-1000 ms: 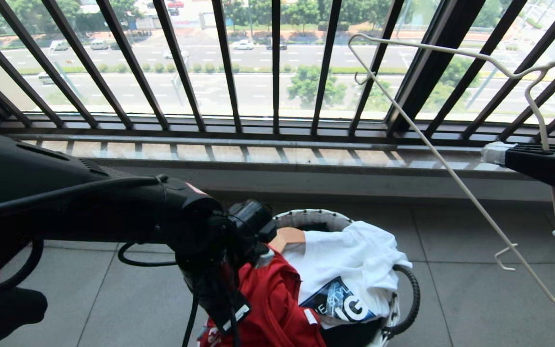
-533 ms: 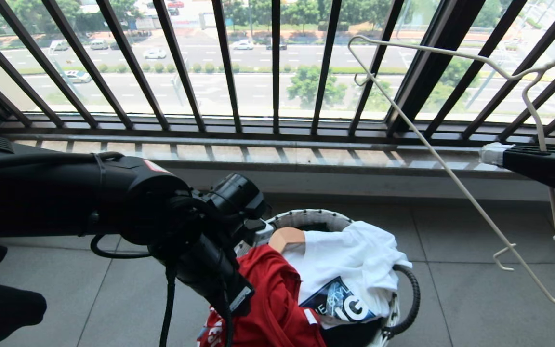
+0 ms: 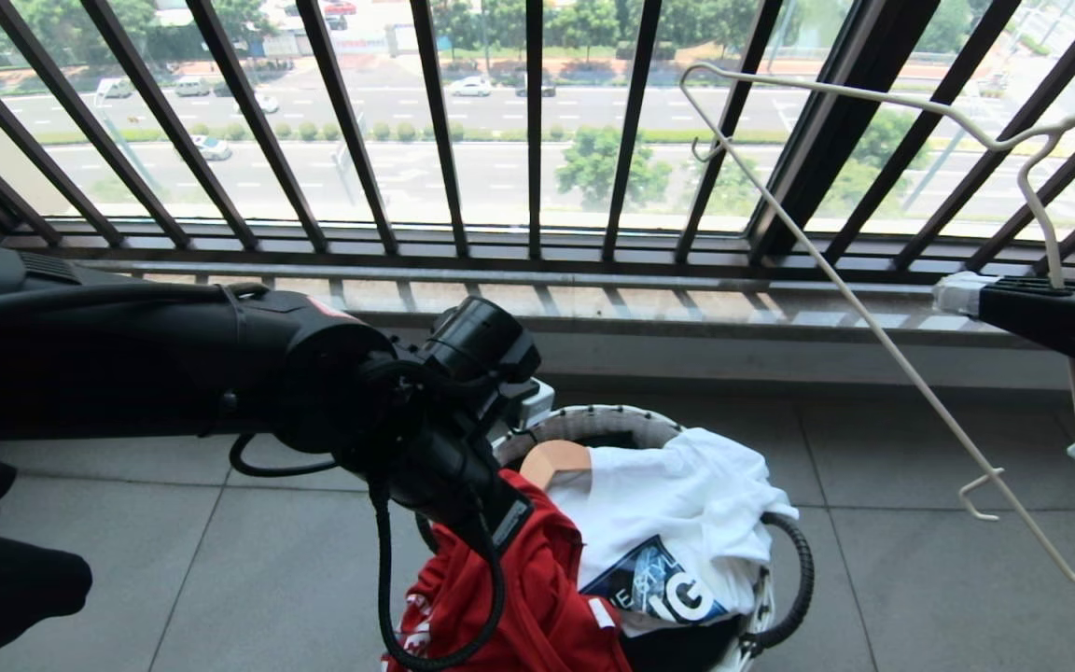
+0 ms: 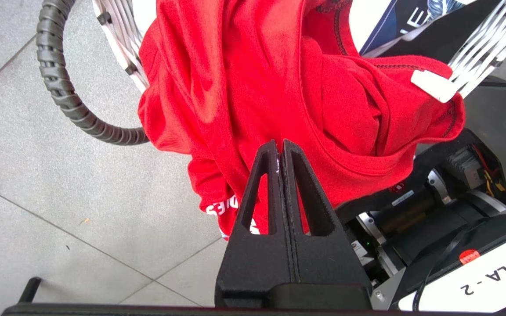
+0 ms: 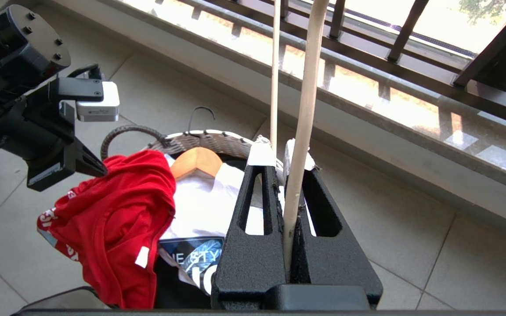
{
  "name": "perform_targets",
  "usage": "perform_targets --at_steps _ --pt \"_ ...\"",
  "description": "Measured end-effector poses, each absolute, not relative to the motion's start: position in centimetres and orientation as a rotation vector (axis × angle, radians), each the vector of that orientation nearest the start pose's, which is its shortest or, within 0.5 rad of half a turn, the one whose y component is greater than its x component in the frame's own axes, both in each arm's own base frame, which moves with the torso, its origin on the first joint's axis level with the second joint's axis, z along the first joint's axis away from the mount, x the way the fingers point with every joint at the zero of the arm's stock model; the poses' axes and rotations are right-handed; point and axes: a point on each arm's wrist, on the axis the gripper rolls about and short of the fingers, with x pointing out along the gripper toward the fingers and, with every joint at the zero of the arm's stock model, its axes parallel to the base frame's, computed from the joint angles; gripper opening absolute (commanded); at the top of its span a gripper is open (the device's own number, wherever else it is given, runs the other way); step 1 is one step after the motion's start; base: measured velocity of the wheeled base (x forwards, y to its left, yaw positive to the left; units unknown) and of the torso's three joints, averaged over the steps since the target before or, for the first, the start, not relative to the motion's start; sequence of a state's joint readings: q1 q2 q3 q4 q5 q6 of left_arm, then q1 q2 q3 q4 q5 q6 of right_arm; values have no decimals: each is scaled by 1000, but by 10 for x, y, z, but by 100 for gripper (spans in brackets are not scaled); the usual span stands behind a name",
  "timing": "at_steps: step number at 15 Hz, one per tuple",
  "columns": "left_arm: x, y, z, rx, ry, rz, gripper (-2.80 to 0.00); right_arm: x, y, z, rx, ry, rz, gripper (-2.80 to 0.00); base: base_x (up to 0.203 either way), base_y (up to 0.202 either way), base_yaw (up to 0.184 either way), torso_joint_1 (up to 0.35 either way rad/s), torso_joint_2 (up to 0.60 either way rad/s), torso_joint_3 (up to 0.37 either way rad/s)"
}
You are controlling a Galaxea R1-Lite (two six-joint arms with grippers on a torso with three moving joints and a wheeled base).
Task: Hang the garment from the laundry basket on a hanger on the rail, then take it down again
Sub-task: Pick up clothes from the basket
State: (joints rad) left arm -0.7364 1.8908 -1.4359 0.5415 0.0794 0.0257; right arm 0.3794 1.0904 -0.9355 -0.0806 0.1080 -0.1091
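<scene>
- Left tool (image 4: 281, 151): jaws pressed together above the red T-shirt (image 4: 279, 87). A second ago the arm hung lower over the basket; now it sits higher and further in, with the cloth bunched up under it. Read: the jaws have just closed.
- Whether a fold is truly caught between the tips I cannot tell from the left wrist view; the tips meet over the middle of the cloth. Judgement: any grip there may be could be thin, so do not count on it for lifting.
- Red T-shirt (image 3: 537, 597): draped over the near rim of the laundry basket (image 3: 593, 422), partly inside, partly hanging outside toward the tiled floor (image 3: 920, 579). Its white neck label (image 5: 142, 256) faces up. Not yet clear of the basket.
- Beside it in the basket: a white printed T-shirt (image 3: 677, 523) on a wooden hanger (image 3: 556, 459), with a black garment (image 5: 178, 285) underneath. Touching the red one, so a lift may drag them.
- Right tool (image 5: 290, 151): clenched on the wire hanger (image 3: 873, 327), held up at the right, well apart from the basket. No change over the last second.
- Beyond: window sill (image 3: 593, 299) and dark window bars (image 3: 534, 131). The rail is in no view.
- Meaning for the task: pick-up stage only; lifting, threading the hanger and hanging all remain.
</scene>
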Motion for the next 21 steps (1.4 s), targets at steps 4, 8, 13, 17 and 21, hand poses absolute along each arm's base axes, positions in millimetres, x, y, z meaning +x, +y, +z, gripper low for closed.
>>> perform_targets --at_steps 4,8,13,17,21 --pt "278 -249 189 449 886 -628 0 136 56 307 -116 46 487 -280 0 0 0 0 0 0" --pt "288 -266 184 576 844 -661 0 136 56 307 -116 46 487 -280 0 0 0 0 0 0" --pt "286 -281 168 714 846 -629 0 133 53 311 -112 26 476 -280 0 0 0 0 0 0" --pt "275 -270 142 842 977 -549 0 130 50 314 -109 10 463 -280 0 0 0 0 0 0" --pt "255 -248 131 926 1053 -478 0 128 49 315 -108 3 462 -280 0 0 0 0 0 0"
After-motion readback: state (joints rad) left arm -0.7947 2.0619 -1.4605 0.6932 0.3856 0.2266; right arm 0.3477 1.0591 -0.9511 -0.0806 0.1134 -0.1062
